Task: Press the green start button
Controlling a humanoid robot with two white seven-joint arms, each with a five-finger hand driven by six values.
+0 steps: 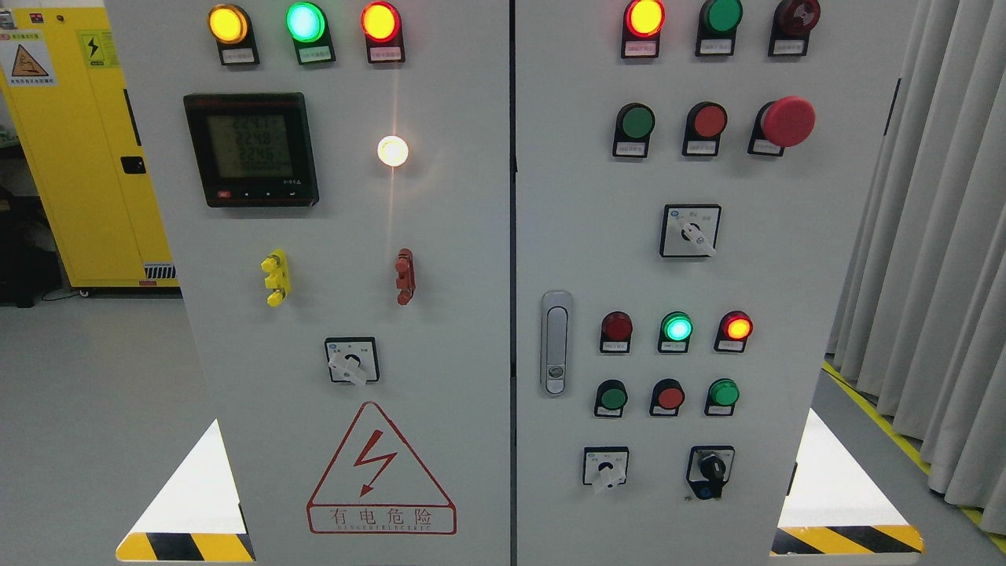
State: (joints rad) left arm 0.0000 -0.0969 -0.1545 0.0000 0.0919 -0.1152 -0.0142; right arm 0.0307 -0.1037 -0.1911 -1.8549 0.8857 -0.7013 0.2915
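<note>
A grey control cabinet (471, 314) fills the head view. Its right door carries an upper row with a green push button (637, 122), a red push button (710, 120) and a red mushroom stop button (788, 121). A lower row has a green button (613, 398), a red button (670, 397) and another green button (723, 392). Above them sit a dark red lamp (617, 326), a lit green lamp (677, 327) and a lit red lamp (737, 327). Neither of my hands or arms shows in the view.
Rotary switches (691, 230) (606, 467), a key switch (712, 470) and a door handle (556, 343) sit on the right door. The left door has a digital meter (251, 149) and a warning triangle (381, 472). A yellow cabinet (78, 141) stands at left, curtains (935, 236) at right.
</note>
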